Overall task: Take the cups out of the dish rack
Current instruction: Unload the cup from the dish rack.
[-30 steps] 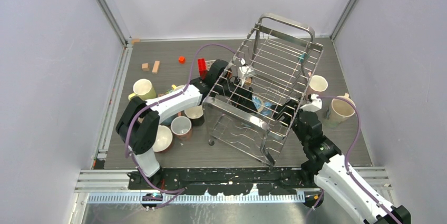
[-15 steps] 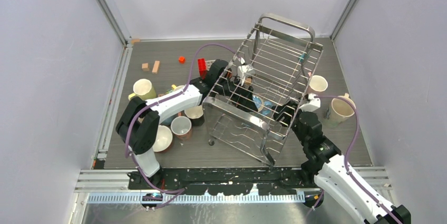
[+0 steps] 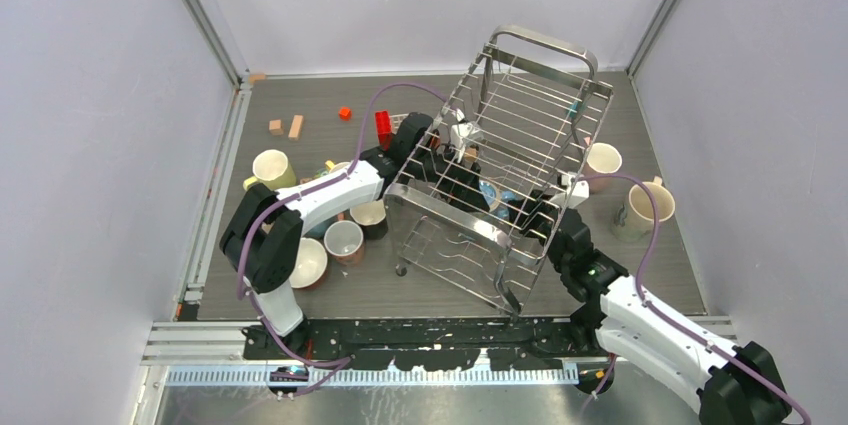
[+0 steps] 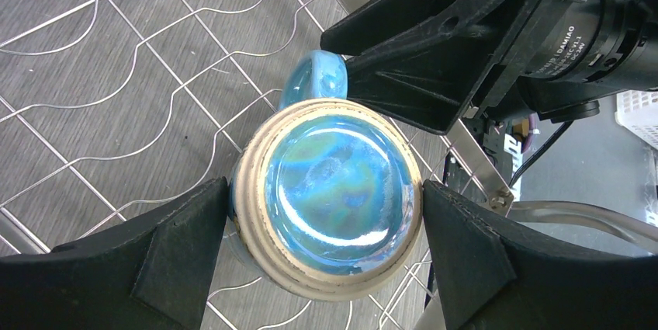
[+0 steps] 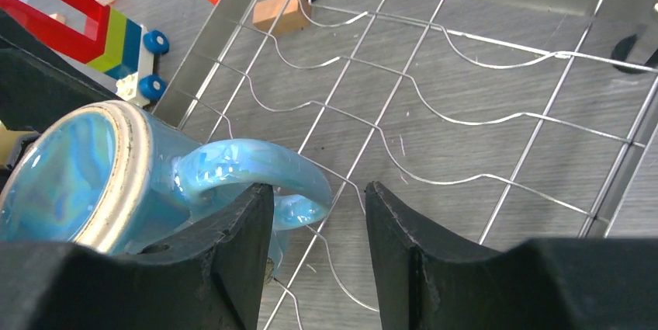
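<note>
The silver wire dish rack [image 3: 545, 42] stands tilted in the middle of the table. A light blue mug [image 3: 495, 195] lies inside it on the wire floor. In the left wrist view its tan-rimmed base [image 4: 334, 182] faces the camera. My left gripper [image 4: 324, 194] has a finger pressed on each side of it. My right gripper [image 5: 318, 190] is open. The mug's handle [image 5: 248, 163] curves over its left finger, and the bend pokes into the gap. The mug body [image 5: 70, 175] lies left of it. The right gripper also shows in the left wrist view [image 4: 434, 50], next to the handle.
Left of the rack stand a yellow mug [image 3: 272, 167], a pink mug [image 3: 343, 240], a cream cup [image 3: 308, 261] and a dark cup [image 3: 368, 215]. To the right stand a pinkish mug [image 3: 602, 160] and a cream mug [image 3: 645, 207]. Toy blocks [image 3: 383, 125] lie behind the left arm.
My right arm has swung left and pushed its gripper further into the rack, up to the blue mug's handle. The left arm and the rack have not moved.
</note>
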